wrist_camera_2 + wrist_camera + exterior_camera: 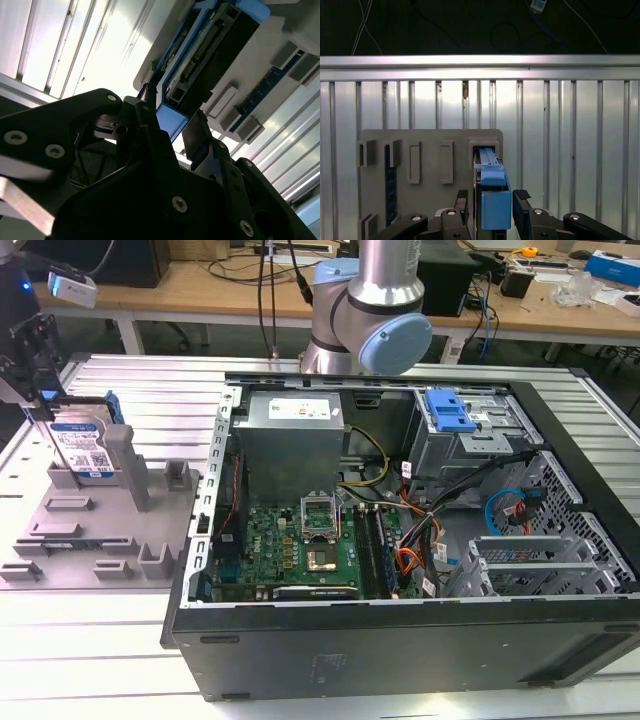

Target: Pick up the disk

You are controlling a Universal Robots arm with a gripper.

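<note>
Grey slotted fixture (95, 540) holds disk (85, 448) upright; end effector (492, 195) straddling, unclosed.

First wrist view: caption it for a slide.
Open gripper straddling the upright disk in its grey holder on the slatted metal table.

The disk (82, 448) is a flat silver drive with a blue-and-white label and blue plastic side rails. It stands upright on its edge in a slot of a grey holder (100, 540), with its label face showing in the exterior view. In the first wrist view its blue rail end (495, 202) sits directly between the fingers of the claw (492, 193), which straddle it with a narrow gap on each side.
</note>
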